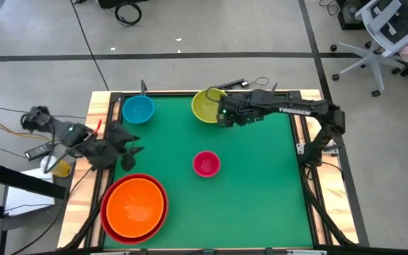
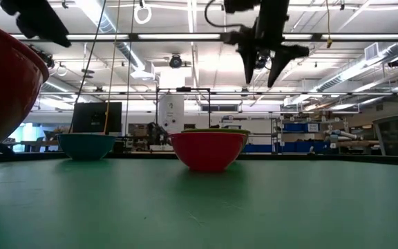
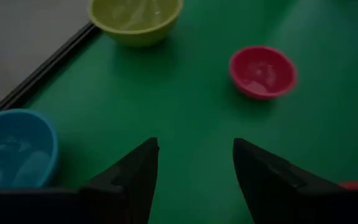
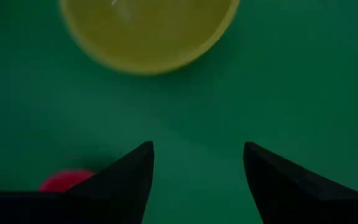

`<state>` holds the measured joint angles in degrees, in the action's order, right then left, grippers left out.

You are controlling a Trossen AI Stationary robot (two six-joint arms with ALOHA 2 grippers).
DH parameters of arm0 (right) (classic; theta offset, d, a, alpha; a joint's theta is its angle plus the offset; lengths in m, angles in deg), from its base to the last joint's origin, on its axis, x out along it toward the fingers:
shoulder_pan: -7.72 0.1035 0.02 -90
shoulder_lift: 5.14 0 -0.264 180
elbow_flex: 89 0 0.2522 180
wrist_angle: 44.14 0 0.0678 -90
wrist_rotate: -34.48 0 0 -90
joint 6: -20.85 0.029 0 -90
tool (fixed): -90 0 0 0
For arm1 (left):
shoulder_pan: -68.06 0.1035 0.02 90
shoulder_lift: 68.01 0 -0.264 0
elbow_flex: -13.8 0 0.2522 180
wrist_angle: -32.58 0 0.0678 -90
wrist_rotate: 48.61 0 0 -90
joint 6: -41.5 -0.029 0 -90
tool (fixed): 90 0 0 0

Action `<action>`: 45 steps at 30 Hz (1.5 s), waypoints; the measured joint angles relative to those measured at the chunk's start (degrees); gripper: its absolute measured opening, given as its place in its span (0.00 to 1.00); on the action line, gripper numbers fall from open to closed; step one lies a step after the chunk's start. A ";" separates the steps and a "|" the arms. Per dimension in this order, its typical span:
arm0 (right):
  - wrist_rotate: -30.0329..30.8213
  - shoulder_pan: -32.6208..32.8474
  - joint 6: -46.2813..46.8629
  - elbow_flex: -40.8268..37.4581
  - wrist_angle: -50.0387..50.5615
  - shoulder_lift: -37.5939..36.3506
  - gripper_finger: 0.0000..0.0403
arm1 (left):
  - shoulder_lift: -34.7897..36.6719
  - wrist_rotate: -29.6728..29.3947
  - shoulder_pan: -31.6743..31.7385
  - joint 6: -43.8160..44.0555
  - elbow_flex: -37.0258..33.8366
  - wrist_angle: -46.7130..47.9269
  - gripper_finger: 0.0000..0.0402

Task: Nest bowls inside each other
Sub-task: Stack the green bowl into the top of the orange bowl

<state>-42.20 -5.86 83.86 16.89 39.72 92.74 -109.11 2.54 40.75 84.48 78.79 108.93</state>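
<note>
High view showed the orange bowl [image 1: 134, 203] nested in the red bowl [image 1: 112, 225] at lower left; blue bowl [image 1: 138, 109], yellow-green bowl [image 1: 207, 105] and pink bowl [image 1: 206, 163] sat apart. Left gripper [image 1: 134, 150] — fingers apart, empty — hovered near the blue bowl; right gripper [image 1: 222, 115], likewise apart, hung beside the yellow-green bowl.

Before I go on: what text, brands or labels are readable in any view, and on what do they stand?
"TROSSEN": white letters on the right arm, high view.
No print shows on the bowls.
The low view's far-room shelves and boxes carry nothing legible.
Both wrist views show no writing.
</note>
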 joint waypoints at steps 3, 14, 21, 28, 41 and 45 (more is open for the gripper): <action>0.04 -3.94 0.21 -1.60 -2.67 0.16 0.62 | -0.58 3.90 7.63 -4.07 -0.14 -2.55 0.52; -8.24 -20.54 -11.69 -6.81 -19.15 3.62 0.62 | -7.27 18.96 35.96 -18.93 -0.14 -18.44 0.52; -10.88 -24.13 -19.49 -6.88 -23.54 9.24 0.62 | -14.19 24.74 47.02 -19.76 -0.14 -27.03 0.52; -13.21 -25.87 -25.79 -6.83 -26.79 13.48 0.61 | -20.43 27.19 52.98 -16.99 -0.14 -29.62 0.52; -12.95 -26.23 -34.89 -6.74 -28.50 15.50 0.47 | -28.82 27.20 54.90 -6.79 -0.12 -33.80 0.52; -11.92 -26.23 -37.41 -6.74 -29.00 15.50 0.43 | -30.45 27.19 54.90 -3.73 -0.12 -35.85 0.52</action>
<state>-54.11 -32.09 46.45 10.15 10.72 108.24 -139.56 29.73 95.65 80.75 78.68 73.09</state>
